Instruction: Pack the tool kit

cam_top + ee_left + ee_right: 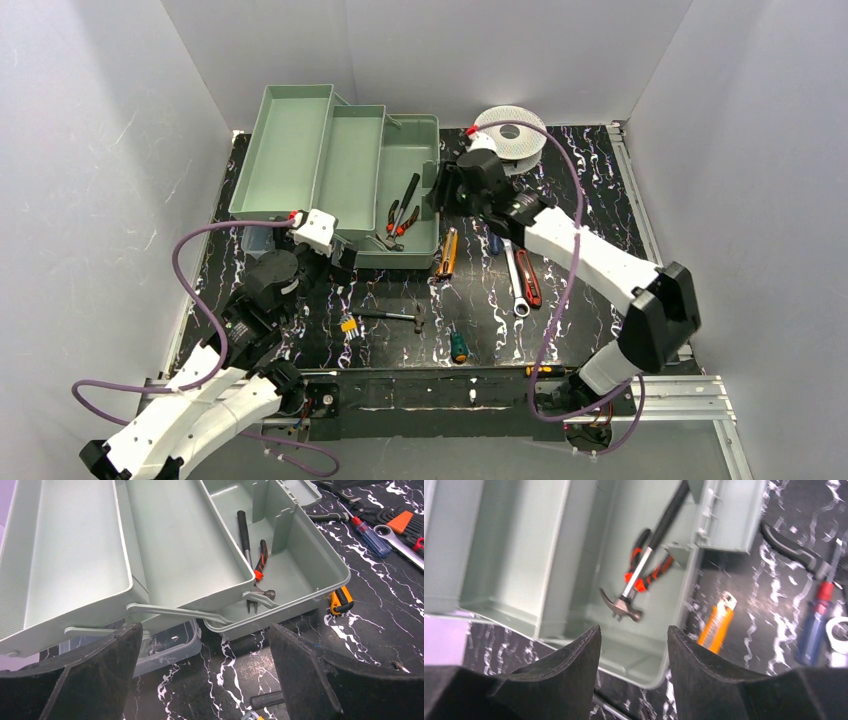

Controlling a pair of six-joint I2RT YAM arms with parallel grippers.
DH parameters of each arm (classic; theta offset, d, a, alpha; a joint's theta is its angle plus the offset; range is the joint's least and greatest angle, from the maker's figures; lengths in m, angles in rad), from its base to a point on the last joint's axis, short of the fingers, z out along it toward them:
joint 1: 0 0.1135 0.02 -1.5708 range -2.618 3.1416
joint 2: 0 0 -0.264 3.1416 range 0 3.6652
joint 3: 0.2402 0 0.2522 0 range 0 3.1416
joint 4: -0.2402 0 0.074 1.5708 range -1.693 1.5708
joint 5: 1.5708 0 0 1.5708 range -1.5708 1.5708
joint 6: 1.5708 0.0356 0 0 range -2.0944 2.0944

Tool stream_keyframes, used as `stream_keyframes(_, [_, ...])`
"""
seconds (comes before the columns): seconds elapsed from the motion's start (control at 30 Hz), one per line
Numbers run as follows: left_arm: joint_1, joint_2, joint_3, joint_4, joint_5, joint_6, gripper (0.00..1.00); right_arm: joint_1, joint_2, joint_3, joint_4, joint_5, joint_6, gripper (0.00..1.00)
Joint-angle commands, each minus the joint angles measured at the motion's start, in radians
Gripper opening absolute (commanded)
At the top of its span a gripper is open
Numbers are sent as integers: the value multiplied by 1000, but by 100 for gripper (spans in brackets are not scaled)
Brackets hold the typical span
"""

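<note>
At the far left of the desk (620, 180), your toolbox (420, 150) stands open, with its two pale green trays (290, 150) fanned out to the left of the deep base. Inside the base, a black-handled claw hammer (649, 555) lies across a pair of red-and-black pliers (663, 566). A clear lid (172, 647) shows beneath the trays at the box's near left corner.

Your right gripper (634, 640) hangs over the near right corner of the base with its jaws apart and nothing between them. Your left gripper (205, 640) is raised at the near side of the box, facing the tray arms, with its jaws spread wide and empty.

Just outside the box's right wall, you have an orange utility knife (447, 253) on the desk. Farther right lie a blue-and-red screwdriver (370, 535) and a silver wrench (514, 280). Nearer the arm bases you can see a second small hammer (398, 316) and a green-handled screwdriver (458, 345), well apart from the box. Behind the right arm, a white wire spool (512, 135) rests near the back wall.
</note>
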Motion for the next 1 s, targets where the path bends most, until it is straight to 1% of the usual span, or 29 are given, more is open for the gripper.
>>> stream_keyframes(0.0, [8,9,22,-17,46,9,98,-3,-105,-134,-71,61,-88,58])
stream_keyframes(0.1, [9,18,25,-22,66,10,98,-3,-153,-215,-146,29,-95,58])
stream_keyframes(0.17, [8,21,26,-24,74,10,98,4,-189,-286,-174,-19,-92,59])
stream_keyframes(0.2, [8,23,28,-25,78,9,98,20,-214,-321,-183,-13,-85,61])
stream_keyframes(0.3, [8,29,30,-27,89,9,98,83,-273,-403,-244,51,-16,63])
stream_keyframes(0.43, [8,40,38,-35,101,6,98,172,-303,-451,-322,45,94,65])
stream_keyframes(0.53, [9,43,42,-39,115,2,98,270,-282,-455,-359,59,167,65])
stream_keyframes(0.67, [8,42,46,-45,128,-7,98,354,-206,-428,-383,51,222,66])
stream_keyframes(0.8, [8,34,46,-50,136,-14,98,393,-108,-376,-447,35,227,62])
stream_keyframes(0.97, [8,11,42,-54,138,-18,98,414,-54,-392,-449,-23,245,60])
